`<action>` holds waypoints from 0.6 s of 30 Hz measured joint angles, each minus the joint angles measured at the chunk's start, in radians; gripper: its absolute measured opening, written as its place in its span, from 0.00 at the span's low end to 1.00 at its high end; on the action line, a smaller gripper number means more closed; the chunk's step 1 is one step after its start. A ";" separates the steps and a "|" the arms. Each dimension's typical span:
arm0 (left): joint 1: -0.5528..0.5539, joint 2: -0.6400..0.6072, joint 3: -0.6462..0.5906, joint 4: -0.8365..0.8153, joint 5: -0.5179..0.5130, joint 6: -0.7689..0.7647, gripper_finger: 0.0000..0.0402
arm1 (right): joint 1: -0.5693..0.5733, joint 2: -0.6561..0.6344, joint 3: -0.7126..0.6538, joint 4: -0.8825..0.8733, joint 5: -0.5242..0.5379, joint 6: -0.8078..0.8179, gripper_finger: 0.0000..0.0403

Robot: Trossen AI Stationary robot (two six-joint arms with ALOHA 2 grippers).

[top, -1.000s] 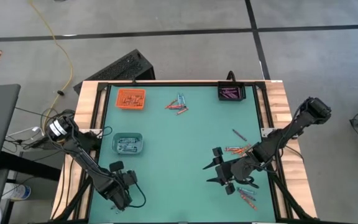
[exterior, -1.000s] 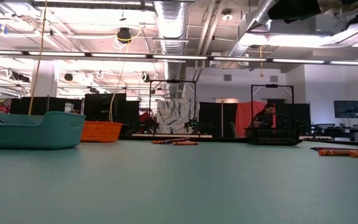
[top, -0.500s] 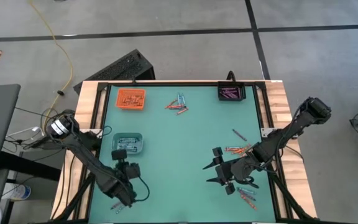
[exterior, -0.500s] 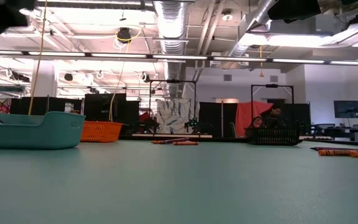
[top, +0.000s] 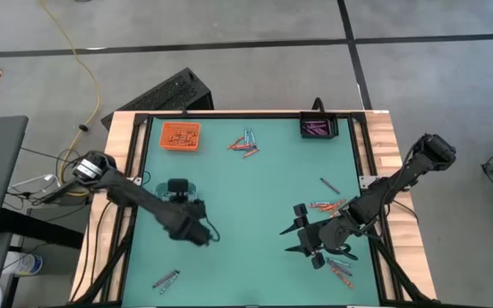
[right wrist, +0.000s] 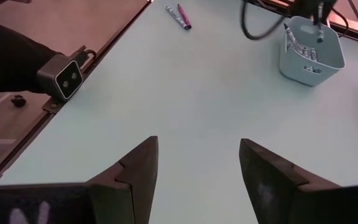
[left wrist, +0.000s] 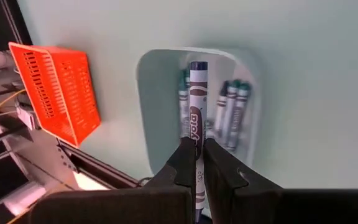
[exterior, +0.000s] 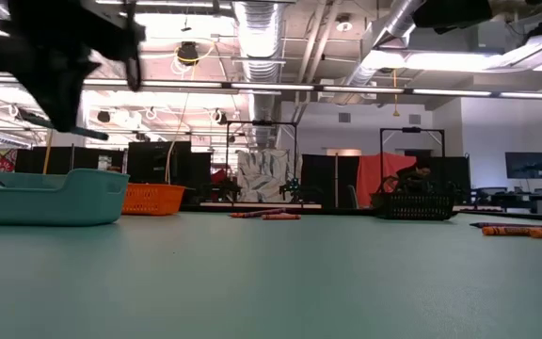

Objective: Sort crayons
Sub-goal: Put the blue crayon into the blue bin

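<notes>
Left wrist view shows the left fingers [left wrist: 194,165] clenched on one crayon [left wrist: 196,118] above the teal tray [left wrist: 157,99], beside an orange basket [left wrist: 58,90]. High view shows the right fingers [top: 296,229] spread over the green worktop [top: 246,239]. Low view shows a ducted hall behind.

I'm seeing even, bright light on the green table [top: 255,184] from above, casting only faint shadows. At table height the ceiling lights [exterior: 252,24] are glaring white, and the left arm [exterior: 59,52] is showing as a dark, smeared silhouette against them. Both wrist views are looking sharp and softly lit.
</notes>
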 joint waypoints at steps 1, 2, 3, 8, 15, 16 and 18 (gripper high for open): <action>0.022 0.000 0.000 -0.001 0.006 0.027 0.00 | 0.000 0.000 0.000 -0.001 0.000 0.000 0.54; 0.043 0.000 0.000 -0.006 0.013 0.050 0.00 | 0.002 0.001 0.000 -0.001 0.000 0.000 0.54; 0.063 0.000 0.000 -0.015 0.021 0.068 0.00 | 0.004 0.006 0.000 0.001 0.001 0.000 0.54; 0.154 -0.010 -0.036 -0.020 0.103 0.139 0.00 | 0.013 0.047 0.000 0.003 0.002 0.008 0.54; 0.214 -0.084 -0.185 0.087 0.223 0.179 0.00 | 0.012 0.142 0.000 0.013 0.001 0.011 0.54; 0.217 -0.100 -0.204 0.106 0.234 0.173 0.00 | 0.012 0.152 0.000 0.024 0.001 0.011 0.54; 0.218 -0.135 -0.238 0.149 0.229 0.152 0.00 | 0.012 0.163 0.000 0.041 0.001 0.004 0.54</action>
